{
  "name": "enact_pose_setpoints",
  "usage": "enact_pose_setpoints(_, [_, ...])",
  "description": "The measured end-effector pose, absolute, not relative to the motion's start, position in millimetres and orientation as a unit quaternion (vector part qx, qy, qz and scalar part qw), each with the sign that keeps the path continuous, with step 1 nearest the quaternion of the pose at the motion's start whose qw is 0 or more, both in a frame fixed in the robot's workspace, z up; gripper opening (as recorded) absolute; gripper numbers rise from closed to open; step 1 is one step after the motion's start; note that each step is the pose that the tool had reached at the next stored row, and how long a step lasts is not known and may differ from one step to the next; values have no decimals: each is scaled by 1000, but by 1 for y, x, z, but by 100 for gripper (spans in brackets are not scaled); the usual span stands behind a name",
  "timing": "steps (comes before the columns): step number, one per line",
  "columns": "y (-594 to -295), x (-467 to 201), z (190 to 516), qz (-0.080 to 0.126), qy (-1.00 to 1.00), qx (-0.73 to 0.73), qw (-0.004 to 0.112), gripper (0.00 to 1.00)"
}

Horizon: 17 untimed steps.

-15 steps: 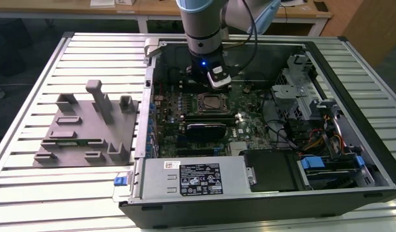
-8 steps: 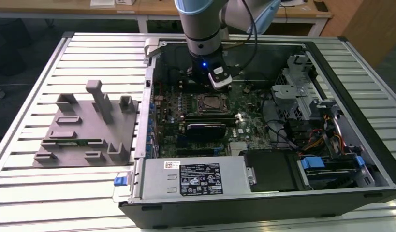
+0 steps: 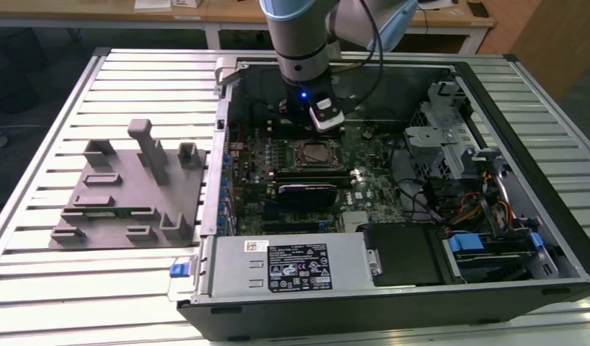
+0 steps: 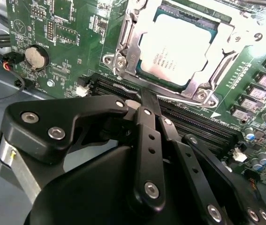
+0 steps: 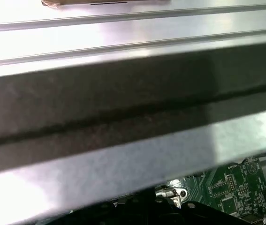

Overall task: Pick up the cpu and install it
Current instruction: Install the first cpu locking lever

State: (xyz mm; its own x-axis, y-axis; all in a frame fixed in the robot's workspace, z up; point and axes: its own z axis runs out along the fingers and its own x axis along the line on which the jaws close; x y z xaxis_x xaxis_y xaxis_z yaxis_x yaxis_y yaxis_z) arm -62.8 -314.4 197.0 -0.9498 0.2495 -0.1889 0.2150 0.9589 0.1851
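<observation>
Above socket: the cpu (image 4: 177,49) lies in its socket under the metal retention frame (image 4: 123,44), nothing over its lid; the gripper (image 4: 144,101) hangs just beside it.
Memory slots (image 4: 189,122): empty, low, between gripper and socket.
Case wall (image 5: 123,117): close behind the arm.
Drive cage (image 3: 447,119): walls off the exterior view's right.
Power supply (image 3: 289,265): blocks the near edge.
Cables (image 3: 467,194): crowd the right bay.

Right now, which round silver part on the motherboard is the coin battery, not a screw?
The coin battery is the large flat disc in a black holder, apart from the cpu; the socket screws are smaller, at the frame's corners.
</observation>
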Motion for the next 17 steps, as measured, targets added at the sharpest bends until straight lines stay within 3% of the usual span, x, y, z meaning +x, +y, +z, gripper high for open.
enact_pose_setpoints(17, [-307,-63,192,70,976,176,111,11])
